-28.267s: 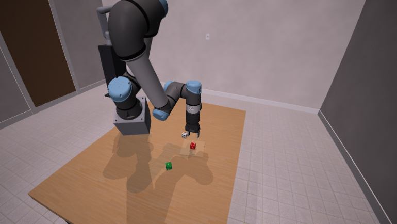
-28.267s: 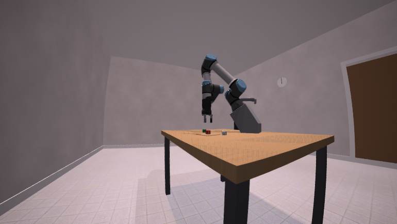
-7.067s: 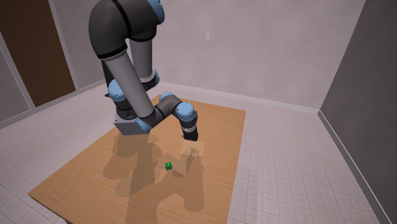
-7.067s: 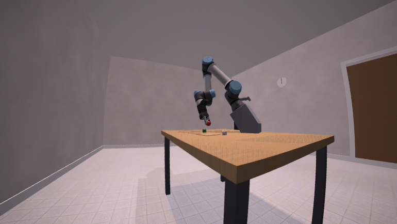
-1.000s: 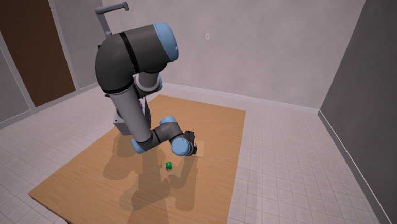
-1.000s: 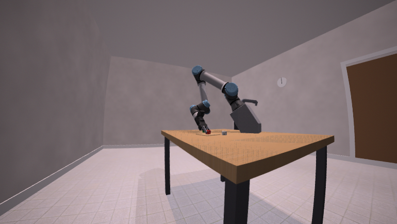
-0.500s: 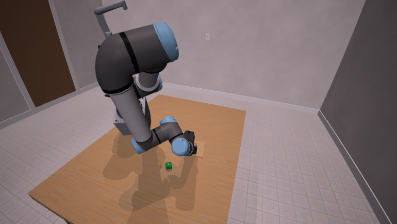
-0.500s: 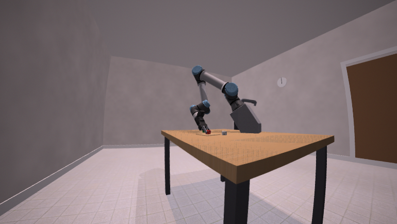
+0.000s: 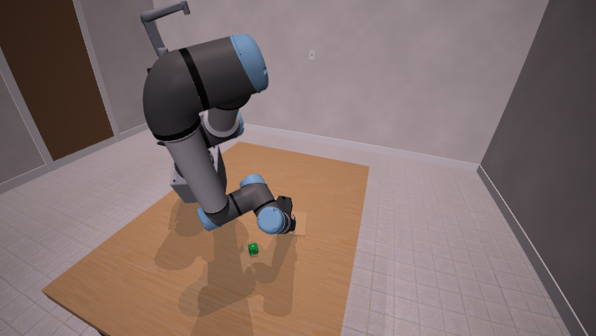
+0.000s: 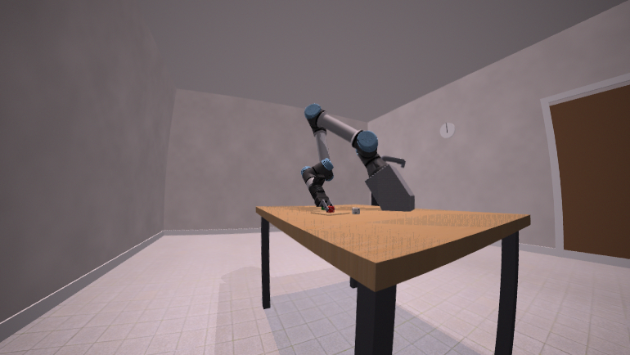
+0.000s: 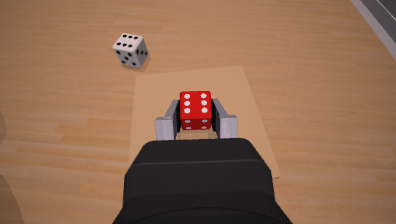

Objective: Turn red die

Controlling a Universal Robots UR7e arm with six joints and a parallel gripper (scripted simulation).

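Wrist view is showing the end effector (image 11: 195,124) gripping the red die (image 11: 195,110) between its two grey fingers, partly closed on the die's sides. Red die is sitting over the tan mat (image 11: 150,105), six face pointing toward the camera, edges squared with the fingers; a cube, so no long axis. White die (image 11: 130,50) is lying off the mat on the worktop (image 11: 310,100), six up. Green die (image 9: 252,248) is lying apart.
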